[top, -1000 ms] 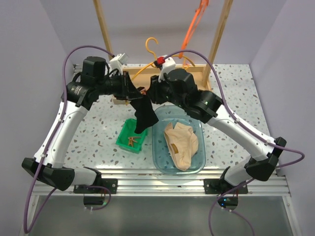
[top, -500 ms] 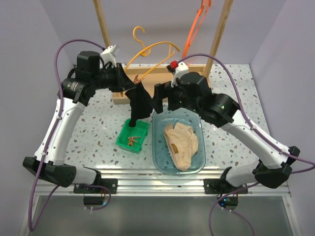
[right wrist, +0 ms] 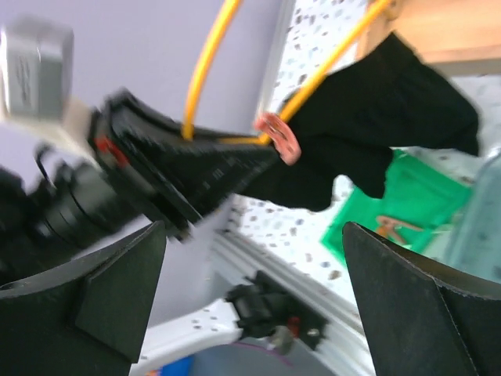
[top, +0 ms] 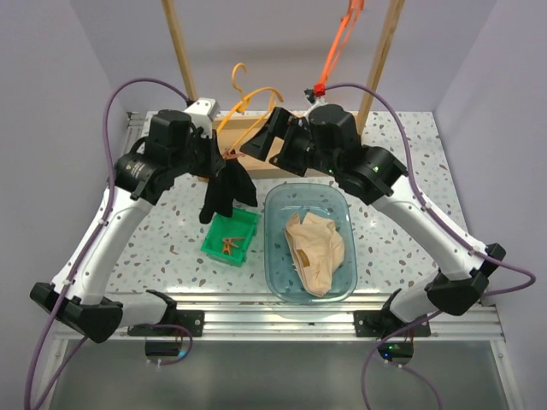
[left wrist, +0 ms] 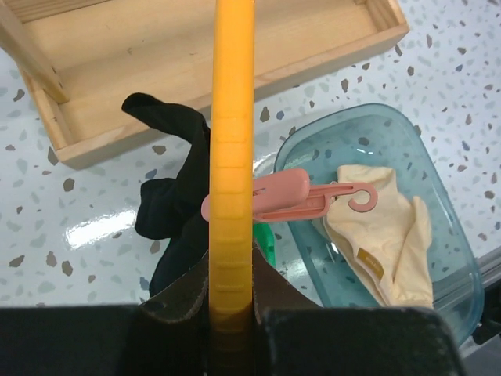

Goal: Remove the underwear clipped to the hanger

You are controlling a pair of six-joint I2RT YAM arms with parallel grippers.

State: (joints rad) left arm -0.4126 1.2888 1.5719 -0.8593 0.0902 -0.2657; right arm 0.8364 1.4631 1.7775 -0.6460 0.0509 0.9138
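Observation:
My left gripper is shut on the bar of the yellow hanger. The black underwear hangs limp from that bar beside a pink clip. My right gripper stands wide open to the right of the hanger with nothing between its fingers. The beige underwear lies crumpled in the clear tub.
A green bin holding small brown clips sits left of the tub, below the black cloth. A wooden tray and the two rack posts stand at the back. An orange hanger hangs top right.
My right gripper has opened wide and drawn back up and to the rear, away from the black underwear. The left arm has swung the hanger and the black cloth slightly left.

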